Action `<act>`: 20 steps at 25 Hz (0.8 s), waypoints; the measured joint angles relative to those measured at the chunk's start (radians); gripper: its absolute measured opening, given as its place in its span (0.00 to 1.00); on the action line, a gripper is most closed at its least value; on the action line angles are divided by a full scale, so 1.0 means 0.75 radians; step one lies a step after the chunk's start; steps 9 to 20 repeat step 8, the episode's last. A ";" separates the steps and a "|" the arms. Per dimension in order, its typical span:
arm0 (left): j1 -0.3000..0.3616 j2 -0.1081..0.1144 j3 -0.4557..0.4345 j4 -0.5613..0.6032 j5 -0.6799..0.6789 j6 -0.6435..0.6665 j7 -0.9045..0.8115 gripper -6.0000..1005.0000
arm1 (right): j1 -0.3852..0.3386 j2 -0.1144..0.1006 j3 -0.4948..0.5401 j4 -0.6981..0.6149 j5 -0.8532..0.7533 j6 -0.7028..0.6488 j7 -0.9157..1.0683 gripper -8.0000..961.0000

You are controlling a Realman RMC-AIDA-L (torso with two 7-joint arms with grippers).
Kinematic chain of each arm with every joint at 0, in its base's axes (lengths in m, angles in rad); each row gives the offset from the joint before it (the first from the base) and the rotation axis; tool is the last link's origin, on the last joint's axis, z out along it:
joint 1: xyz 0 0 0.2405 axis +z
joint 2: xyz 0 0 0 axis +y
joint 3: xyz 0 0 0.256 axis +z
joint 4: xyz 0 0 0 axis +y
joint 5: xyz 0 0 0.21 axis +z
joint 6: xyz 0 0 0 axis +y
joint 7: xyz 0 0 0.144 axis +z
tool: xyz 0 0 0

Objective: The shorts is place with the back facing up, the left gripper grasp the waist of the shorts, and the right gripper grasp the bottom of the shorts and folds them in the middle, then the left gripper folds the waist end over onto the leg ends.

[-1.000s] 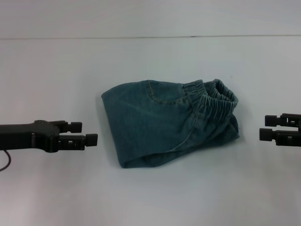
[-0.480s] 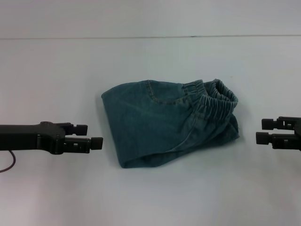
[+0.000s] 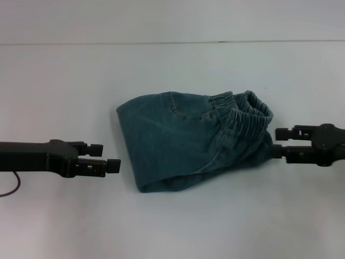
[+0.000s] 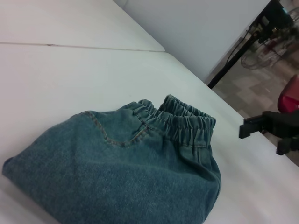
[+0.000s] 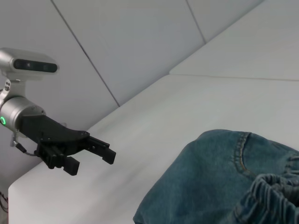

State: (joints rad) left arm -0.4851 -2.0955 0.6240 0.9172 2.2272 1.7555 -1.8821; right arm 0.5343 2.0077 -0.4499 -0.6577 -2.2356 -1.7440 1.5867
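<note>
Two grippers flank the shorts (image 3: 194,143), which lie folded near the middle of the white table (image 3: 172,226), well clear of every edge. Compared with half a second earlier, the right gripper (image 3: 278,142) has moved inward from the table's right side: its fingertips, then well apart from the fabric, now hover near the right end of the bundle just below the waist (image 3: 245,110), not yet touching the cloth. The left gripper (image 3: 108,157) has barely shifted, standing just beside the folded left edge of the shorts with a strip of bare table between. The shorts themselves have not changed shape or place.

Left gripper: fingers spread, one tip slightly ahead of the other, holding nothing and touching nothing; the right wrist view shows the same spread fingers (image 5: 103,154) above the table, with the silver cuff and green light behind. Right gripper: fingers parted with a visible gap, nothing clamped between them; the left wrist view shows it (image 4: 252,128) beside the ruffled elastic band.

The waist sits at the bundle's upper right, a back pocket seam (image 3: 175,105) just to its left; the leg hems are hidden beneath.
</note>
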 joint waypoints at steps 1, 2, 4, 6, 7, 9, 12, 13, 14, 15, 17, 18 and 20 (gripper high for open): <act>0.000 0.000 0.002 0.000 0.000 -0.001 0.000 0.92 | 0.009 0.005 -0.011 0.003 0.000 0.013 0.000 0.80; -0.001 -0.001 0.004 0.000 0.000 -0.001 0.000 0.92 | 0.016 0.008 -0.024 0.006 0.000 0.023 0.000 0.80; -0.001 -0.001 0.005 0.000 0.000 -0.002 0.000 0.92 | 0.029 0.013 -0.048 0.009 0.000 0.037 0.000 0.80; 0.000 -0.002 0.005 0.000 0.000 -0.003 0.000 0.92 | 0.036 0.017 -0.057 0.009 0.000 0.044 -0.001 0.80; 0.000 -0.002 0.005 0.000 0.000 -0.003 0.000 0.92 | 0.039 0.018 -0.058 0.009 0.001 0.046 -0.001 0.80; 0.000 -0.002 0.004 0.000 0.000 -0.003 0.000 0.92 | 0.041 0.018 -0.060 0.010 0.001 0.047 -0.001 0.80; 0.000 -0.002 0.004 0.000 0.000 -0.003 0.000 0.92 | 0.041 0.018 -0.060 0.010 0.001 0.047 -0.001 0.80; 0.000 -0.002 0.004 0.000 0.000 -0.003 0.000 0.92 | 0.041 0.018 -0.060 0.010 0.001 0.047 -0.001 0.80; 0.000 -0.002 0.004 0.000 0.000 -0.003 0.000 0.92 | 0.041 0.018 -0.060 0.010 0.001 0.047 -0.001 0.80; 0.000 -0.002 0.004 0.000 0.000 -0.003 0.000 0.92 | 0.041 0.018 -0.060 0.010 0.001 0.047 -0.001 0.80; 0.000 -0.002 0.004 0.000 0.000 -0.003 0.000 0.92 | 0.041 0.018 -0.060 0.010 0.001 0.047 -0.001 0.80; 0.000 -0.002 0.004 0.000 0.000 -0.003 0.000 0.92 | 0.041 0.018 -0.060 0.010 0.001 0.047 -0.001 0.80; 0.000 -0.002 0.004 0.000 0.000 -0.003 0.000 0.92 | 0.041 0.018 -0.060 0.010 0.001 0.047 -0.001 0.80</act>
